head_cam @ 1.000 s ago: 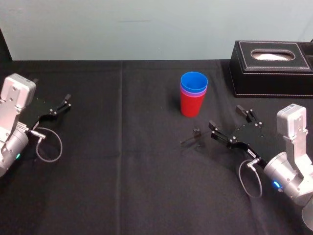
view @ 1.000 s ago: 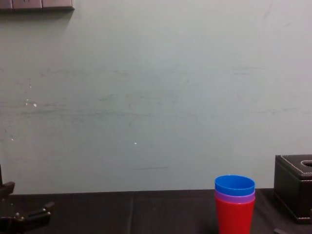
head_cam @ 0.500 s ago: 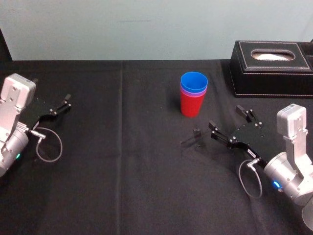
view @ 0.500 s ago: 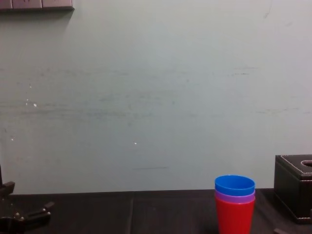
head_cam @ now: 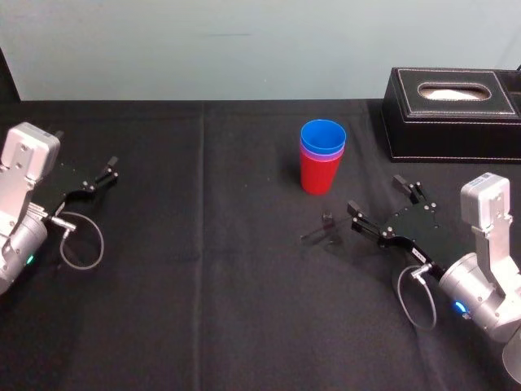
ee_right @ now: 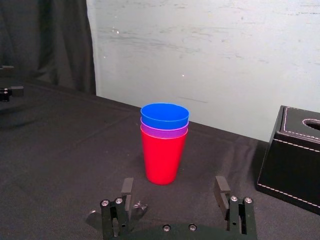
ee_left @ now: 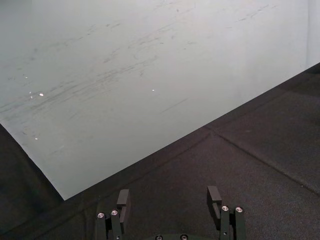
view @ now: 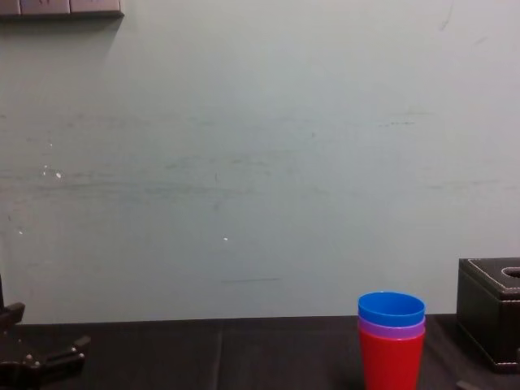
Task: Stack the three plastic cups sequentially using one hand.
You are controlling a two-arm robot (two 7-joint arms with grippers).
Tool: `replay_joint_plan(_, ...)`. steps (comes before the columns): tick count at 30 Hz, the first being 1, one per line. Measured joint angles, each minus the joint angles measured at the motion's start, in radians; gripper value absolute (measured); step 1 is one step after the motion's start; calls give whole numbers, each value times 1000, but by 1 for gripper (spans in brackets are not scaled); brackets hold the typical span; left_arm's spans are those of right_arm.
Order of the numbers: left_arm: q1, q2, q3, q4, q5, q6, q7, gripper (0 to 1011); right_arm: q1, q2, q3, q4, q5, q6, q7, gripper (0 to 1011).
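Note:
The three plastic cups stand nested upright in one stack on the black table: the red cup at the bottom, the purple cup showing as a thin band, the blue cup on top. The stack also appears in the right wrist view and the chest view. My right gripper hovers open and empty in front of the stack and to its right, apart from it. My left gripper hovers open at the table's far left, also empty.
A black tissue box with a hole in its top sits at the back right, beside the stack. A small dark bit lies on the cloth just in front of the cups. A pale wall bounds the table's far edge.

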Motion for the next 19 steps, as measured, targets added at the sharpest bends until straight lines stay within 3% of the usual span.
replay_joint_plan(19,0,0,0,0,0,0,0,1005,0,0,0,0,0,0,0,1004)
